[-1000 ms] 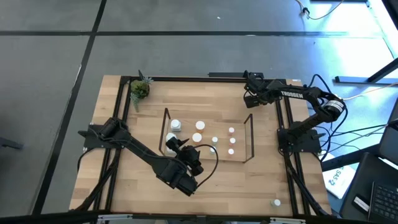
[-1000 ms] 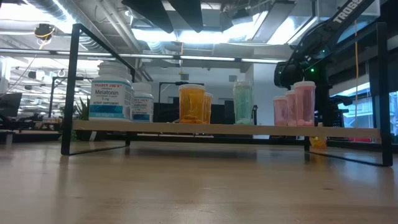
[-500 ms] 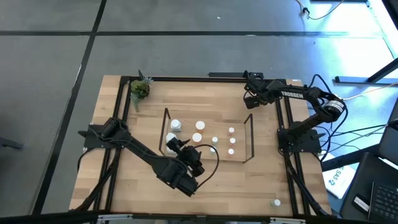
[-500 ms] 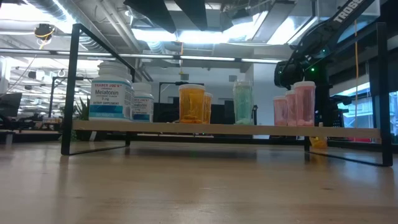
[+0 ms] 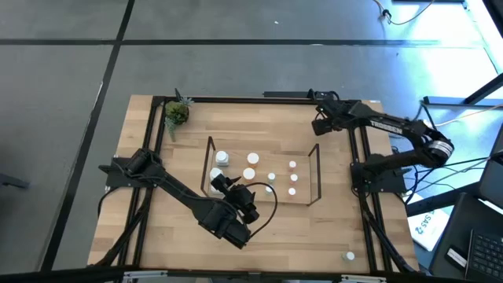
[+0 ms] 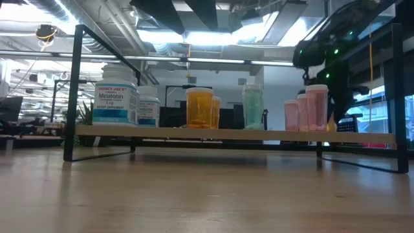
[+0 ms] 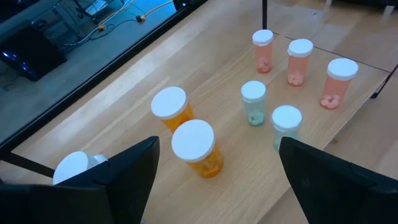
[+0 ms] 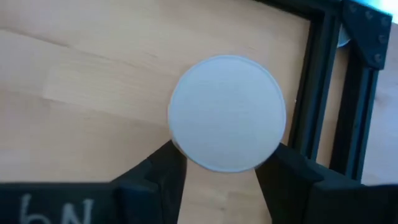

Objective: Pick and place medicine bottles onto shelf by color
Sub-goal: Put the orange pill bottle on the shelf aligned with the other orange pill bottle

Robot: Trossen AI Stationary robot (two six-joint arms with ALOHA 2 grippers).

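The shelf stands mid-table with several white-capped medicine bottles on it: white ones at the left, then orange, teal and pink to the right. My right gripper is at the table's far right, behind the shelf, shut on an orange bottle whose white cap fills the right wrist view. My left gripper hovers open over the shelf's near left part, looking across the bottles. My right gripper pinches the bottle between its two fingers, just under the cap's rim, one finger on either side. The fingers come from above, pointing steeply down. The bottle stays upright, cap up, and is lifted clear of the table.
A small green potted plant stands at the far left corner. The black frame edging the table runs close beside the held bottle. Another small white-capped bottle stands inside the frame at the near right.
My right gripper has risen with the orange bottle, which stood on the table behind the shelf and now hangs clear of it. The arm has drawn back a little toward the table's right edge.
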